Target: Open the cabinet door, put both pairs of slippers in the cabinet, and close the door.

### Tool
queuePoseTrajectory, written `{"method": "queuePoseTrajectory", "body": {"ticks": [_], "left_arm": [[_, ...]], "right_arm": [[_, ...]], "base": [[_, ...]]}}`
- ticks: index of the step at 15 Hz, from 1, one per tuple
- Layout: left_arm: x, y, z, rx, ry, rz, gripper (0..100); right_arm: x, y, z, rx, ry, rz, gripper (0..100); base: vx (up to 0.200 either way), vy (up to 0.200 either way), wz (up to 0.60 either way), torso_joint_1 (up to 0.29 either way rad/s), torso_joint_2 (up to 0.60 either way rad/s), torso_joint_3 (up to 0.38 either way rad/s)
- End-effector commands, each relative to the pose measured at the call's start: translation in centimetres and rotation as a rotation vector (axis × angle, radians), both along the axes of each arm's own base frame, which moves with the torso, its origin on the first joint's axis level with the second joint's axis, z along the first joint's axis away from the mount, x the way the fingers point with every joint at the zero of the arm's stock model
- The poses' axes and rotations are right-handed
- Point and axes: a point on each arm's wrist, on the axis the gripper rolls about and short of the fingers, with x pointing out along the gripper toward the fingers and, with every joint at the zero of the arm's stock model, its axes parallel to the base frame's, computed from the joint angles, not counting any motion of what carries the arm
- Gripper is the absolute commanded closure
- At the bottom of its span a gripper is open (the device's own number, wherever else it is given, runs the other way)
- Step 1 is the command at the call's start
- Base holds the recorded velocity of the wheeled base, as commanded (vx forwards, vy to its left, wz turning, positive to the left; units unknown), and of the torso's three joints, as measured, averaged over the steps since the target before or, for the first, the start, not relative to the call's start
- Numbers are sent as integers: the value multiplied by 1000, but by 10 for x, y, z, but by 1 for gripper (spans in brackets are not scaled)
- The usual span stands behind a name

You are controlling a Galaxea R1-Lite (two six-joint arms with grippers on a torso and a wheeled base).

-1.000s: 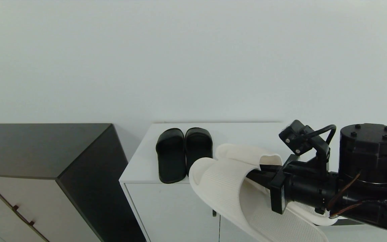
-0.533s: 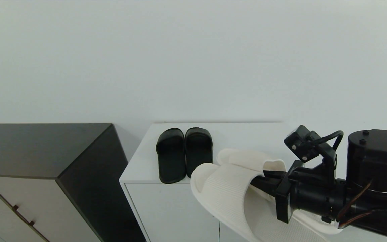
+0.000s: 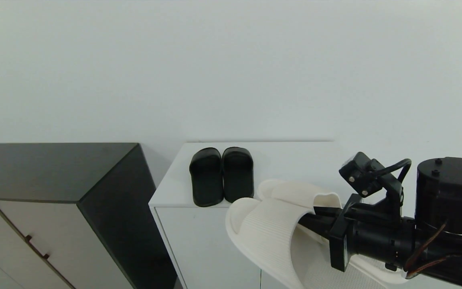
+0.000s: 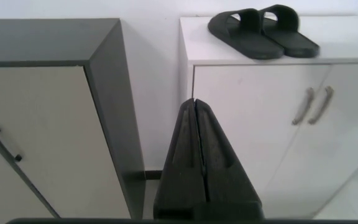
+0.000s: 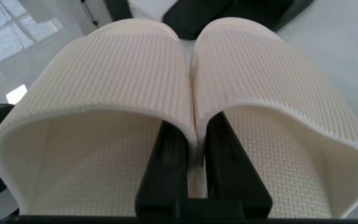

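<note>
A pair of black slippers (image 3: 221, 176) (image 4: 263, 31) lies side by side on top of the white cabinet (image 3: 295, 160), near its left front corner. Both cabinet doors (image 4: 253, 124) are closed. My right gripper (image 3: 315, 218) (image 5: 194, 134) is shut on a pair of white ribbed slippers (image 3: 271, 237) (image 5: 185, 93), pinching their inner walls together. It holds them in the air in front of the cabinet's top edge, right of the black pair. My left gripper (image 4: 194, 106) is shut and empty, low in front of the cabinet's left door.
A dark-topped cabinet (image 3: 54, 168) (image 4: 42, 37) with pale fronts stands close to the left of the white one. Two vertical handles (image 4: 312, 106) sit where the white doors meet. A plain wall rises behind.
My right gripper with the white slippers has moved a little at about the same height. The head camera has shifted, so both cabinets sit slightly higher in the picture.
</note>
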Motion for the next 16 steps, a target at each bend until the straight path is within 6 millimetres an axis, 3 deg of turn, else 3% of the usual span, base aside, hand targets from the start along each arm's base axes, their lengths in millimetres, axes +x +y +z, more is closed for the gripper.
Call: {"method": "queuePoseTrajectory", "body": {"ticks": [1, 4, 10, 13, 16], "left_arm": [[0, 0, 0, -1, 1, 0, 100], [0, 0, 0, -2, 1, 0, 100], [0, 0, 0, -2, 1, 0, 100], [0, 0, 0, -2, 1, 0, 100], [0, 0, 0, -2, 1, 0, 100]], "right_arm": [[0, 0, -2, -7, 6, 1, 100], [3, 2, -7, 3, 46, -8, 100], [-1, -3, -10, 6, 58, 35, 100], [-1, -4, -11, 4, 60, 36, 100], [-1, -4, -11, 1, 61, 35, 100]], "base": [[-200, 0, 0, -17, -2, 2], [-200, 0, 0, -1, 1, -1], [0, 0, 0, 0, 0, 0], [0, -200, 0, -2, 4, 2], [0, 0, 0, 0, 0, 0]]}}
